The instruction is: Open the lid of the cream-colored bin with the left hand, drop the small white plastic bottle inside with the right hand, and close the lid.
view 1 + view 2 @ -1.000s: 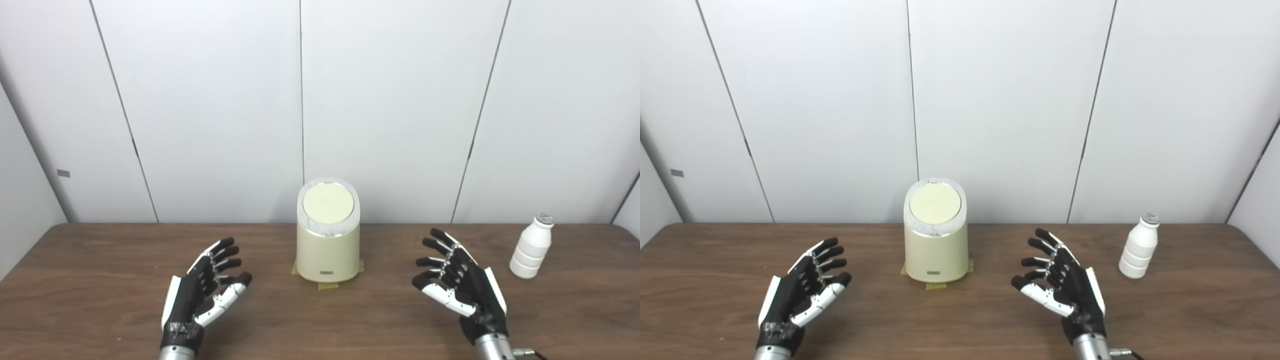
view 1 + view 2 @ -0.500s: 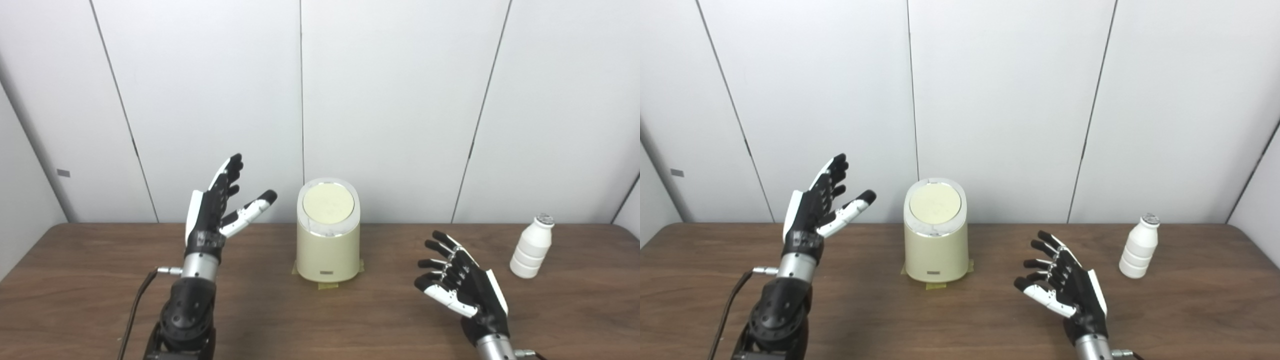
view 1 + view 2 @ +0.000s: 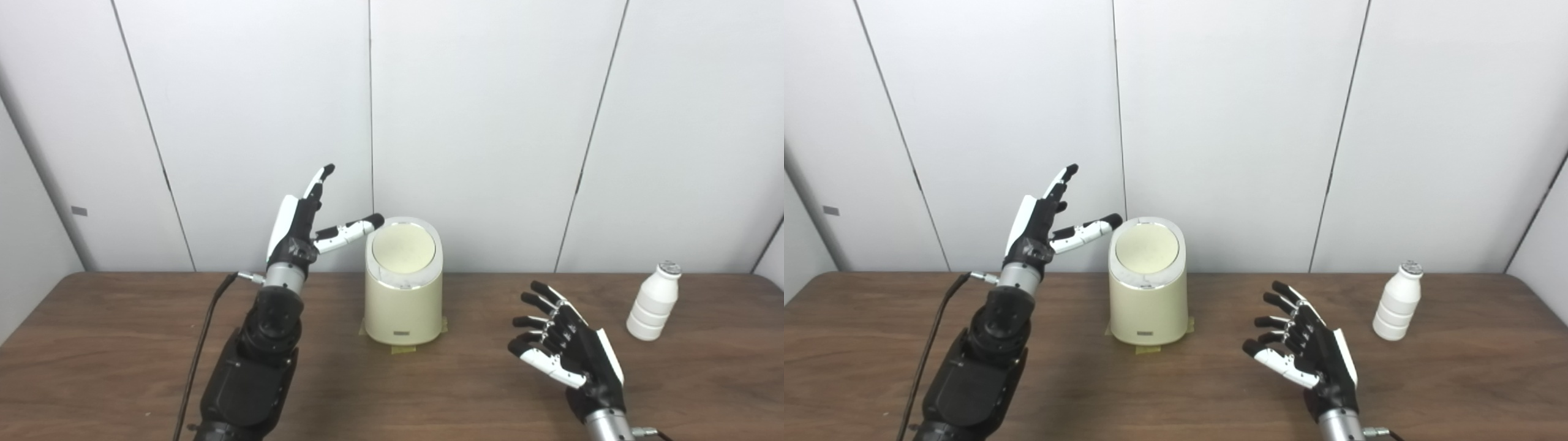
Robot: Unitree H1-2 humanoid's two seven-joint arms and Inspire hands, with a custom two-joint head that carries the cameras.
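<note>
The cream-colored bin (image 3: 403,300) stands upright at the middle back of the brown table (image 3: 122,343), its round lid (image 3: 403,249) shut. My left hand (image 3: 303,223) is open and raised beside the bin's upper left, its thumb tip close to the lid's rim; I cannot tell if it touches. The small white plastic bottle (image 3: 653,302) stands upright at the far right. My right hand (image 3: 566,352) is open, palm facing left, low over the table between bin and bottle, holding nothing.
Yellow tape pieces (image 3: 402,350) mark the bin's base on the table. White wall panels (image 3: 490,122) rise right behind the table's back edge. A black cable (image 3: 202,343) trails along my left forearm.
My left hand has risen from low over the table and moved right up to the bin's top left edge. My right hand has barely moved. Bin and bottle are unmoved.
</note>
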